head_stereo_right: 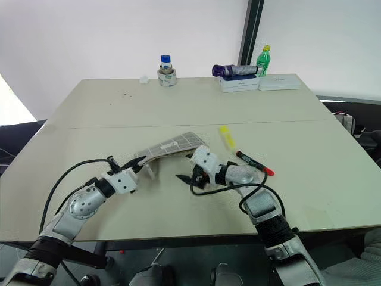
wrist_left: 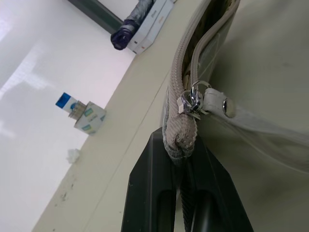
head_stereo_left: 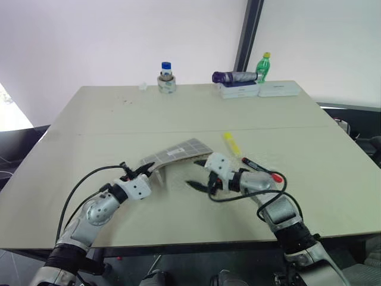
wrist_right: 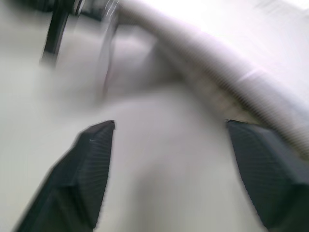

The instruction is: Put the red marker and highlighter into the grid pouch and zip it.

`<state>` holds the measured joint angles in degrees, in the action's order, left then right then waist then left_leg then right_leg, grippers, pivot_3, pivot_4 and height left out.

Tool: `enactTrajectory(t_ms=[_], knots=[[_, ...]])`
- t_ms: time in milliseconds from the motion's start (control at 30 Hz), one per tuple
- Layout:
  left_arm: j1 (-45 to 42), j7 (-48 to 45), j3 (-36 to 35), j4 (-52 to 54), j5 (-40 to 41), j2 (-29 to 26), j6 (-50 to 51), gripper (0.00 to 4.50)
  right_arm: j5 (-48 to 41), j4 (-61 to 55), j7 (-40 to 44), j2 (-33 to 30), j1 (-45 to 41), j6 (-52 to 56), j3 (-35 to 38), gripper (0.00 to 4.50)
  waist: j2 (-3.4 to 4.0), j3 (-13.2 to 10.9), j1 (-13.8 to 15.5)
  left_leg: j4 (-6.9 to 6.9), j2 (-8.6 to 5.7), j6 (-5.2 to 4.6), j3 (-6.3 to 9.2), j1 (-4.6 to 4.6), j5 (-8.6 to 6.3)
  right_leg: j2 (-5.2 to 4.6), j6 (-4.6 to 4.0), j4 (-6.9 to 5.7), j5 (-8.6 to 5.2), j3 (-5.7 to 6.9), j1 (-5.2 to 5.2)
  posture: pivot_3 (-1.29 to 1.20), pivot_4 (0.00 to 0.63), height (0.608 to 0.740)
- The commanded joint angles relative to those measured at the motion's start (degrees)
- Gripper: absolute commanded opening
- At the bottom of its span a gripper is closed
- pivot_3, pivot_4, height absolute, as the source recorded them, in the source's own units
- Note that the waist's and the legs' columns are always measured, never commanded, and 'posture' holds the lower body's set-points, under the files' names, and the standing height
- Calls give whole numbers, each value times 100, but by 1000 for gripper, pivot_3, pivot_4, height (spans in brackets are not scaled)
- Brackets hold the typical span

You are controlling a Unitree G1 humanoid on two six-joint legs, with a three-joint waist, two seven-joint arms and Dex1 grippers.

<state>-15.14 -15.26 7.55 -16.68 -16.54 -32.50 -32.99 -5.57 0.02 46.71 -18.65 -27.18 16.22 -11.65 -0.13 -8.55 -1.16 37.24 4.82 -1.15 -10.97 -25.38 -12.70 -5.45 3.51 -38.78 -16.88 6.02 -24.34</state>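
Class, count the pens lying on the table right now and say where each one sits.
2. The highlighter lies just beyond the right gripper; the red marker lies on the table beside that arm's wrist. Others may be hidden.

A pale beige table [head_stereo_left: 119, 119] fills the scene. Along its far edge, left of centre, a small bottle with a blue cap [head_stereo_left: 166, 70] stands inside a roll of tape [head_stereo_left: 167, 85]. Further right, a folded purple umbrella [head_stereo_left: 234, 77] lies on flat white boxes [head_stereo_left: 262, 90]. A green bottle with a yellow cap [head_stereo_left: 264, 66] stands just behind them.
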Motion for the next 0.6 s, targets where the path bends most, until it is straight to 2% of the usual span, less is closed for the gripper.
enactTrajectory(t_ms=[33,167,600], knots=[[-46,-150,-145,118,299,-15,-37,0,-217,-231,-233,191,12,27,164,2039,-1,0,8,1,0,0,0,0,0,0,0,0,0,0,0,0,150,740],[-118,-275,-124,101,366,-6,-52,0,-84,81,-648,433,-146,-41,159,40,-1,-1,17,2,-1,0,0,0,0,-2,0,0,0,0,1,0,150,740],[42,-546,-87,307,392,-136,-332,0,681,1029,-1178,491,-613,-862,-184,40,-2,-1,0,2,-3,16,-1,-1,10,-2,0,0,0,0,0,0,150,740]])
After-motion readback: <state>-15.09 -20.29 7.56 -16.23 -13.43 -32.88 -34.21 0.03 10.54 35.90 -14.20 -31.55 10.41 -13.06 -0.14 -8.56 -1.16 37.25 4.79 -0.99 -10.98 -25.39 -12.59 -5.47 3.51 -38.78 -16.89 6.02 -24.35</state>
